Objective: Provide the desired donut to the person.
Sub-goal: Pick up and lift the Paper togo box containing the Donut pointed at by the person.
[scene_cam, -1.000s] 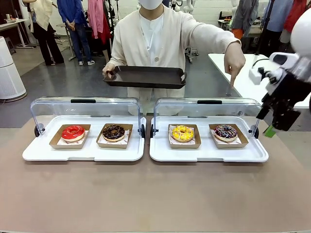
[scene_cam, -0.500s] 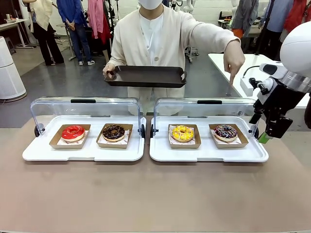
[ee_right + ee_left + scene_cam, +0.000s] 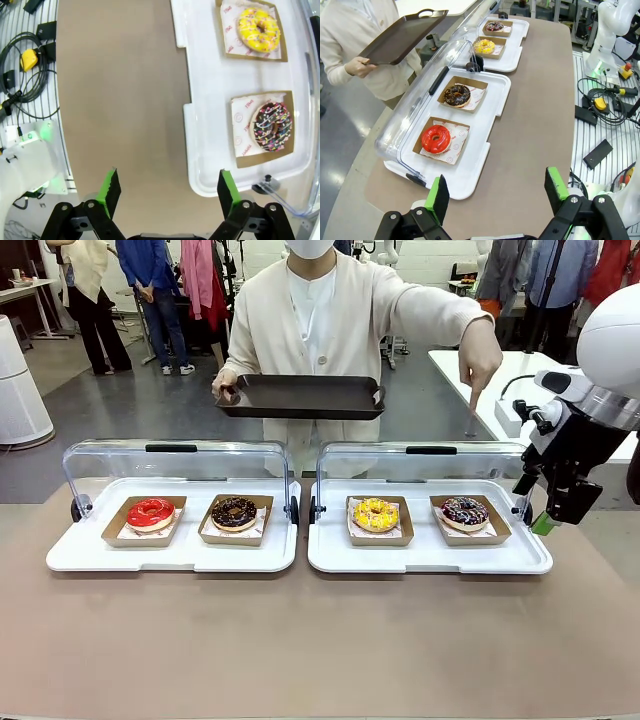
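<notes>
Four donuts sit in cardboard trays: red (image 3: 150, 512), chocolate (image 3: 234, 511), yellow (image 3: 376, 513) and chocolate with sprinkles (image 3: 465, 510). The person (image 3: 320, 310) holds a dark tray (image 3: 300, 397) in one hand, and the other hand (image 3: 482, 358) points a finger down above the sprinkled donut. My right gripper (image 3: 548, 512) hangs open just right of that donut's case; its own view shows the sprinkled donut (image 3: 270, 126) and yellow donut (image 3: 258, 29) ahead of the open gripper (image 3: 168, 192). My left gripper (image 3: 497, 192) is open over the table's end, near the red donut (image 3: 436, 139).
The donuts lie on two white bases (image 3: 430, 558) (image 3: 170, 558) with clear lids (image 3: 430, 462) raised at the back. Bare brown tabletop (image 3: 320, 640) stretches in front. Cables and boxes (image 3: 25, 60) lie beside the table. Bystanders stand far behind.
My right arm swung left and slightly down toward the right case, then settled. The person's pointing hand and tray stay put.
</notes>
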Robot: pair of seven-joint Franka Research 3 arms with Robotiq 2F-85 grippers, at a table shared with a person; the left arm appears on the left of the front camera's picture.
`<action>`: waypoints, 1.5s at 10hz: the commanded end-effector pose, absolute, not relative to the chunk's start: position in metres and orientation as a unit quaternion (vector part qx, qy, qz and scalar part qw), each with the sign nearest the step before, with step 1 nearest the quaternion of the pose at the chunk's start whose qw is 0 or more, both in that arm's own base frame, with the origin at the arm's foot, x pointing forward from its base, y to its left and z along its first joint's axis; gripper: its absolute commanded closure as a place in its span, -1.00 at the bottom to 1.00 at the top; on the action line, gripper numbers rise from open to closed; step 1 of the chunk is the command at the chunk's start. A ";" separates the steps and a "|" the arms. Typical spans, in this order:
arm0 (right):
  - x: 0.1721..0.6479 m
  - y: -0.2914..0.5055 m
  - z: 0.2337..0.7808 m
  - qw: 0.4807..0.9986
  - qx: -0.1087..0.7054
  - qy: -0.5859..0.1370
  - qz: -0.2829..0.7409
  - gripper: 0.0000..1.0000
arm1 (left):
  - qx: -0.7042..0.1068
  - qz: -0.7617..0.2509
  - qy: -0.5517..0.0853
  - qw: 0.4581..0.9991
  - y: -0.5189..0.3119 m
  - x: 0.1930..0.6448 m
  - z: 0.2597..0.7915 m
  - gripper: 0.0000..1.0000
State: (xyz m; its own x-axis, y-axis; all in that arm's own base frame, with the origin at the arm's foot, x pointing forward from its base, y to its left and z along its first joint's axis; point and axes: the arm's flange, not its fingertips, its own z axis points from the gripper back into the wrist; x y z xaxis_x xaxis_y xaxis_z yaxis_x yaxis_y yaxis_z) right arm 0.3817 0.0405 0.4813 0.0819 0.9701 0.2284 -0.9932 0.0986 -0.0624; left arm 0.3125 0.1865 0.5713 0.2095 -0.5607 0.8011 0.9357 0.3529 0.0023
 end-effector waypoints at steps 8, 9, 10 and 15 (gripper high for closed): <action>0.470 0.089 0.389 0.712 -0.007 -0.096 0.695 -1.00 | -0.255 -0.510 -0.375 0.731 0.186 0.313 0.571 -1.00; 0.480 0.090 0.383 0.708 -0.005 -0.097 0.700 -1.00 | -0.255 -0.510 -0.375 0.731 0.186 0.313 0.571 -1.00; 0.488 0.092 0.377 0.707 0.008 -0.094 0.701 -1.00 | -0.255 -0.510 -0.375 0.731 0.186 0.313 0.571 -1.00; 0.488 0.096 0.374 0.711 0.006 -0.088 0.697 -1.00 | -0.255 -0.510 -0.375 0.731 0.186 0.313 0.571 -1.00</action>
